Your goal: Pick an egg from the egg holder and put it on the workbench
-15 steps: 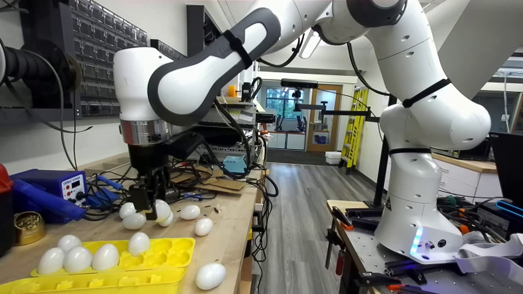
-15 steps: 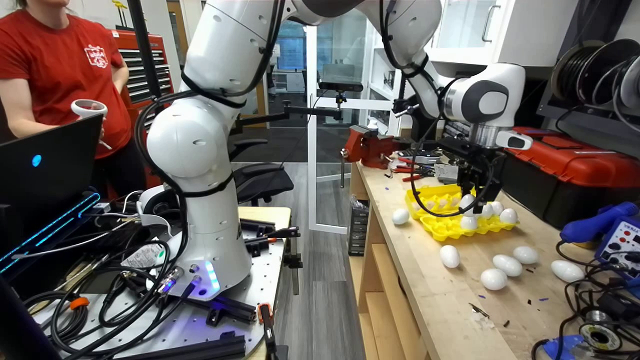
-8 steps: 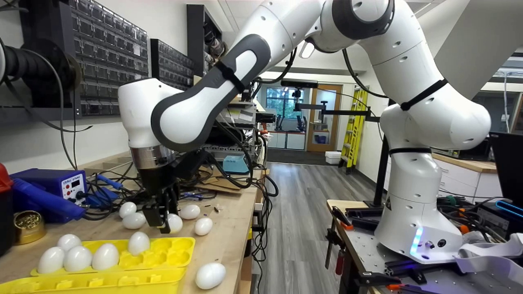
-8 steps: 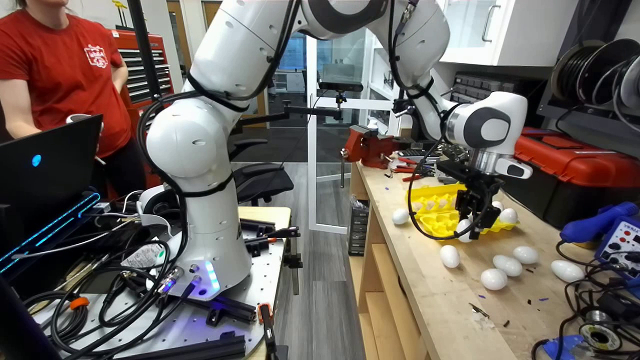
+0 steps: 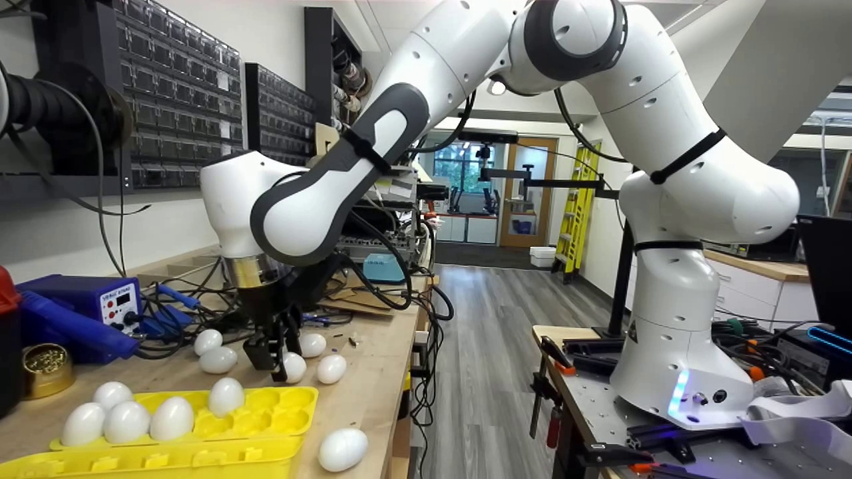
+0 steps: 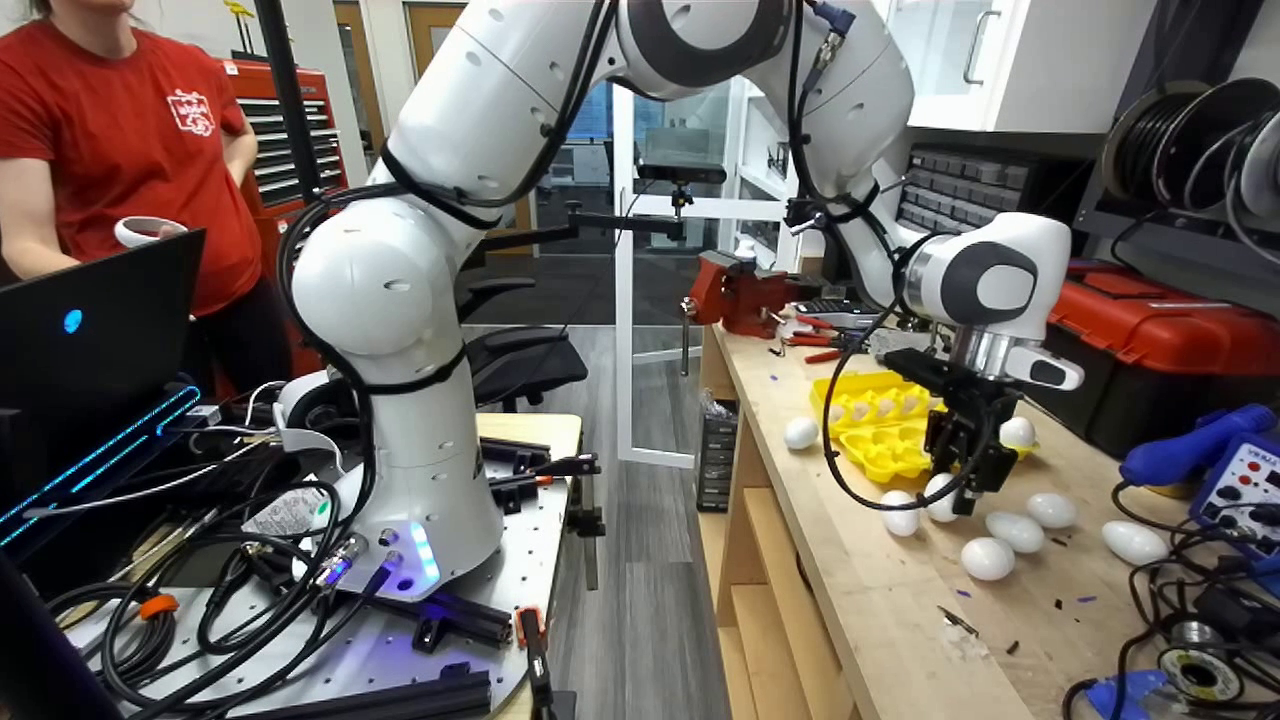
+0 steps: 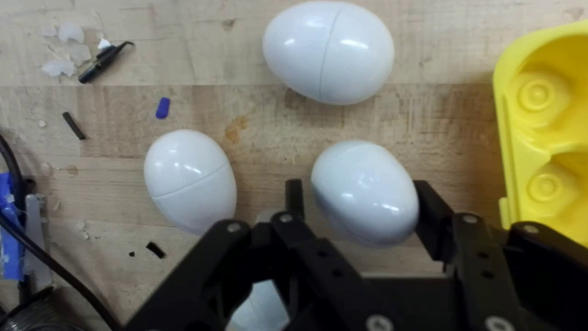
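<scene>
A: Where do we have our egg (image 7: 365,195)?

B: Between the two fingers of the gripper (image 7: 361,197), on or just over the workbench (image 7: 275,119); its underside is hidden from us. In an exterior view the egg (image 6: 939,497) leans closer to upright than flat, while from the wrist its long axis runs aslant between the fingers.

A: Are we gripping it?

B: We can't tell. The finger nearer the egg holder (image 7: 519,147) touches the egg or almost does, yet the wrist view shows a sliver of workbench between the egg and the far finger (image 7: 294,197). In both exterior views the gripper covers part of the shell, so we lose that gap there.

A: Then what does our next move turn on?

B: That gap, we'd judge. If this is the spot, we settle the egg and spread the fingers gently: the nearer finger could nudge the egg holder's rim, and a loose egg (image 7: 190,181) lies out past the far one. Let go at this lean, ours will likely roll onto its side.

A: And farther out?

B: The wrist view has just a corner of the egg holder; an exterior view adds five eggs (image 5: 172,418) sitting in it.
</scene>
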### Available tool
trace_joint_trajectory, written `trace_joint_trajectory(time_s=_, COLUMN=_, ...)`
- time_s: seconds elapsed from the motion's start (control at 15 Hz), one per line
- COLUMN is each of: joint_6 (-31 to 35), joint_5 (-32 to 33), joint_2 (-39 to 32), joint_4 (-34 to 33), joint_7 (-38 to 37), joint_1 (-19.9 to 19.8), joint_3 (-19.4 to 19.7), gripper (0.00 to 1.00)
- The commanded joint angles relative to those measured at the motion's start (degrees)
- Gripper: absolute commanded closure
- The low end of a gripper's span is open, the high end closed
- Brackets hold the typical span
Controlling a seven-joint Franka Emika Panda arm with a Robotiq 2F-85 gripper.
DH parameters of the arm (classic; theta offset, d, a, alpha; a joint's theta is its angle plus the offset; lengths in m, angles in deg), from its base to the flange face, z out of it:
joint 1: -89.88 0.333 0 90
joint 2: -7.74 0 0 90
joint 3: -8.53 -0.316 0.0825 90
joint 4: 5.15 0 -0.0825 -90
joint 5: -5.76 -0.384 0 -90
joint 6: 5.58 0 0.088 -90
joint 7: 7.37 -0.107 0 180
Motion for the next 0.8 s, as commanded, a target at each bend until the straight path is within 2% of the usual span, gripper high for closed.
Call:
trace_joint_trajectory(time_s=0.0, joint_6=-1.3, joint_5=1.7, joint_2=0.4, joint_4=-1.0, joint_7=-2.3, joint_1=-0.2, joint_3=0.4, gripper=0.08)
trace_joint_trajectory(time_s=0.07, joint_6=-1.1, joint_5=1.7, joint_2=1.3, joint_4=-0.6, joint_7=-2.3, joint_1=-0.2, joint_3=0.4, gripper=0.03)
trace_joint_trajectory(time_s=0.2, joint_6=-0.3, joint_5=1.6, joint_2=3.0, joint_4=0.1, joint_7=-2.2, joint_1=-0.2, joint_3=0.3, gripper=0.00)
trace_joint_trajectory(time_s=0.53, joint_6=0.1, joint_5=2.1, joint_2=7.4, joint_4=1.2, joint_7=-3.0, joint_1=0.1, joint_3=0.2, gripper=0.00)
trace_joint_trajectory(time_s=0.6, joint_6=0.1, joint_5=1.3, joint_2=3.9, joint_4=-1.5, joint_7=-0.9, joint_1=-0.9, joint_3=-0.7, gripper=0.00)
trace_joint_trajectory(time_s=0.73, joint_6=0.0, joint_5=1.3, joint_2=5.3, joint_4=-1.3, joint_7=-1.2, joint_1=-0.9, joint_3=-0.8, gripper=0.00)
